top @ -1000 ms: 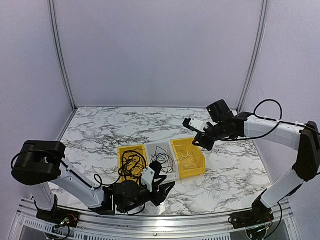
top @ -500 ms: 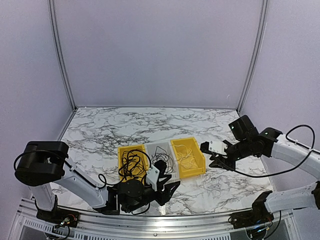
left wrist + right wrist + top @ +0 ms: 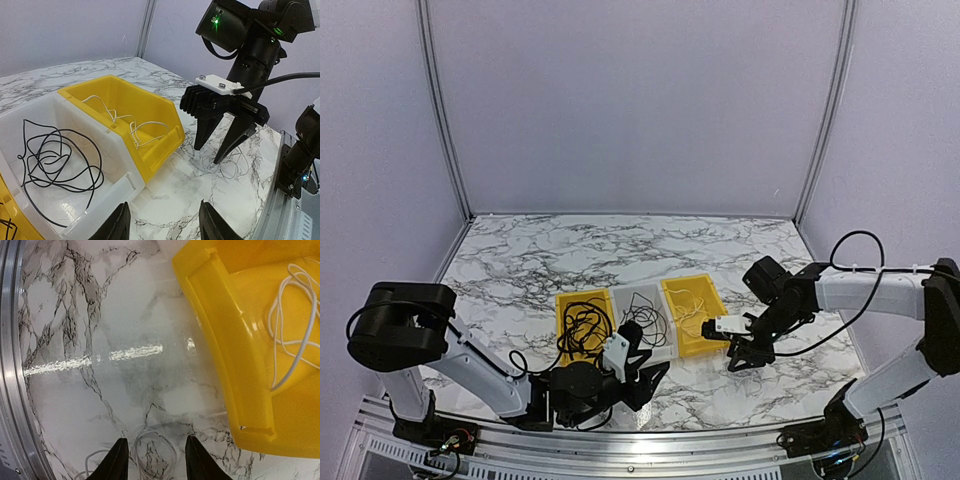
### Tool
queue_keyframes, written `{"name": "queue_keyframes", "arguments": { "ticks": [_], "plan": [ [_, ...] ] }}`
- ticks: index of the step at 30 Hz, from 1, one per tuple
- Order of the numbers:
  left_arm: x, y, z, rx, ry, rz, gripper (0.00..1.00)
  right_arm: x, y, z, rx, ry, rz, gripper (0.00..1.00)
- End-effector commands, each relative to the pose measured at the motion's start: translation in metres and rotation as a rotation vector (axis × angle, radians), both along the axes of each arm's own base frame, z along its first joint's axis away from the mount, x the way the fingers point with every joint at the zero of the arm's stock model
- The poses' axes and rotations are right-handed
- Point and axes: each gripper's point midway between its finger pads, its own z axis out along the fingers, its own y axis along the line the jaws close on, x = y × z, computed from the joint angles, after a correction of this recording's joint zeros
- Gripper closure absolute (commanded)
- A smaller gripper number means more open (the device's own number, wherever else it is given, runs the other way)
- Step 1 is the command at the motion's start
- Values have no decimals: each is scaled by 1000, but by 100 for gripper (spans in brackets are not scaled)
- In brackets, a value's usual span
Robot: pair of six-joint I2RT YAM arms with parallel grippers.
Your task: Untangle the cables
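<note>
Marble table (image 3: 570,250): right pincer (image 3: 741,364) lower, wider

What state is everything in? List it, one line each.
left gripper: open, empty.
right gripper: open, empty, pointing down over the pale cable.
pale cable: loose loops on the table, in no bin.
white cable: loosely coiled in the right yellow bin.
black cable: coiled alone in the white bin.
black cables: tangled in the left yellow bin.
</note>
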Motion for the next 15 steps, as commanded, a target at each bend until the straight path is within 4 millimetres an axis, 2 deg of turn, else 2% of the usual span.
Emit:
{"name": "queue_keyframes", "arguments": {
  "ticks": [1, 9, 13, 15],
  "plan": [
    [2, 2, 17, -51, -9, 18, 52, 4, 13, 1, 48, 2, 26, 62],
    [2, 3, 14, -45, -6, 20, 52, 6, 19, -8, 52, 43, 36, 68],
    [2, 4, 14, -46, -5, 24, 52, 5, 21, -10, 46, 65, 37, 86],
    [2, 5, 14, -45, -5, 24, 52, 7, 23, -4, 55, 59, 39, 96]
  ]
}}
